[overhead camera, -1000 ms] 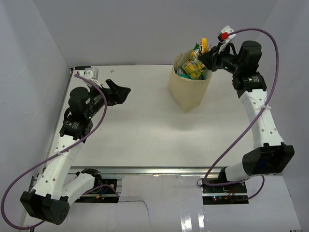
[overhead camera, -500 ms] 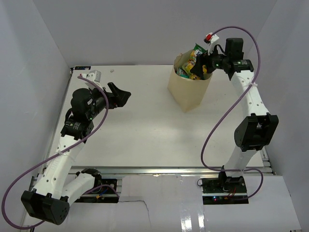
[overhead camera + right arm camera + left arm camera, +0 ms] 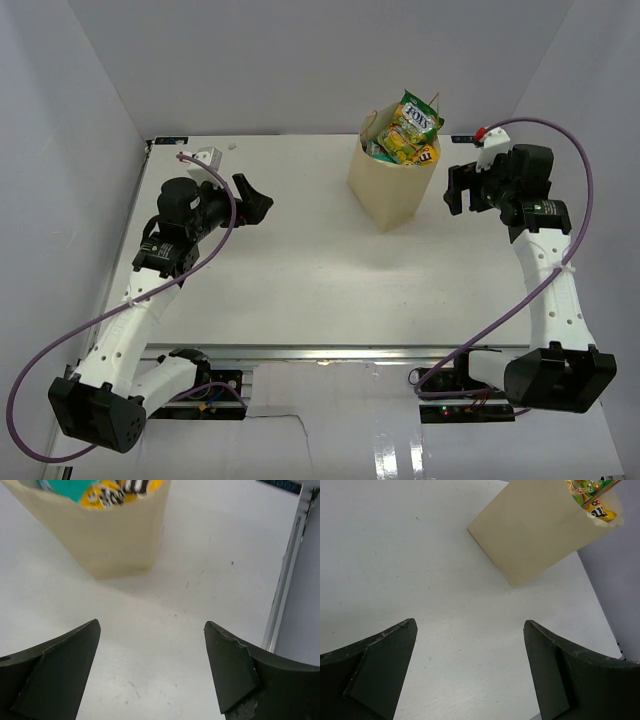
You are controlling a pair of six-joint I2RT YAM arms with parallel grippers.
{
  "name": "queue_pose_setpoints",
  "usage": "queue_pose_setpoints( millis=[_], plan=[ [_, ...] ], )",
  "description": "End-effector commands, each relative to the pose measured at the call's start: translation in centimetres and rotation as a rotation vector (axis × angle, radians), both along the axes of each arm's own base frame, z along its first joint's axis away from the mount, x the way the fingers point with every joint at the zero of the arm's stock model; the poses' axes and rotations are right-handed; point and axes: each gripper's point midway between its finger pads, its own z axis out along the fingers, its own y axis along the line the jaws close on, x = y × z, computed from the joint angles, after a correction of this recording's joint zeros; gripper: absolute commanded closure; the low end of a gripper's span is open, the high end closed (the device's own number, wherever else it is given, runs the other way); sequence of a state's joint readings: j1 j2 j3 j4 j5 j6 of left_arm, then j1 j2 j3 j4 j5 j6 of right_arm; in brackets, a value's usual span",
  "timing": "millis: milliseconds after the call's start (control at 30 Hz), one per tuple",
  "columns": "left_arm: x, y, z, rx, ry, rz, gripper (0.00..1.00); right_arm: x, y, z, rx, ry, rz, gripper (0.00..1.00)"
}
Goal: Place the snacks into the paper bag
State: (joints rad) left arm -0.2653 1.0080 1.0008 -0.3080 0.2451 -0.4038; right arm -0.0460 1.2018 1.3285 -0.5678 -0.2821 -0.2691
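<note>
The tan paper bag (image 3: 390,190) stands upright at the back right of the table, with several snacks poking out of its mouth. A green-yellow packet (image 3: 414,124) stands tallest, with a teal one (image 3: 380,152) beside it. My right gripper (image 3: 453,190) hangs open and empty just right of the bag, apart from it. Its wrist view shows the bag (image 3: 100,545), a teal packet (image 3: 70,487) and a yellow-brown packet (image 3: 120,492) ahead of the open gripper (image 3: 151,625). Far left of the bag, my left gripper (image 3: 258,200) is open and empty. Its own view has the gripper (image 3: 470,625) over bare table and the bag (image 3: 540,535) beyond.
White walls close in the table (image 3: 300,260) at the back and both sides. In the right wrist view a metal rail (image 3: 287,570) marks the table's right edge, close to my right gripper. Purple cables loop from both arms.
My right gripper opened over the bag's mouth, left the yellow-brown packet in the bag, then drew back to the right and down. The left arm shifted only slightly.
</note>
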Motion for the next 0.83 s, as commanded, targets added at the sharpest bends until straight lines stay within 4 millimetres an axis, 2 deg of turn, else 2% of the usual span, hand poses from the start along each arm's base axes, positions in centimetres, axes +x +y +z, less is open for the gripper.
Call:
queue_pose_setpoints(
  millis=[0,33,233,500,633,800],
  plan=[
    [0.1,-0.2,2.3,-0.018,-0.057,-0.016,0.02,-0.9,-2.1,-2.0,-0.051,0.027,-0.116,0.10],
    [0.0,-0.3,2.2,-0.019,-0.053,-0.017,0.02,-1.1,-2.4,-2.5,-0.058,0.033,-0.133,0.10],
    [-0.8,-0.2,2.0,-0.033,-0.052,-0.021,0.02,-1.4,-3.9,-0.6,-0.019,-0.054,-0.275,0.10],
    [-2.1,0.3,0.9,-0.035,-0.035,-0.010,0.02,-2.0,-5.6,0.4,-0.044,-0.131,-0.365,0.10],
    [-2.5,0.7,0.5,-0.034,-0.030,0.007,0.02,-2.1,-5.9,0.9,-0.048,-0.156,-0.384,0.10],
    [-2.6,0.9,0.4,-0.030,-0.028,0.021,0.02,-2.7,-5.1,0.6,-0.034,-0.163,-0.341,0.10]
  ],
)
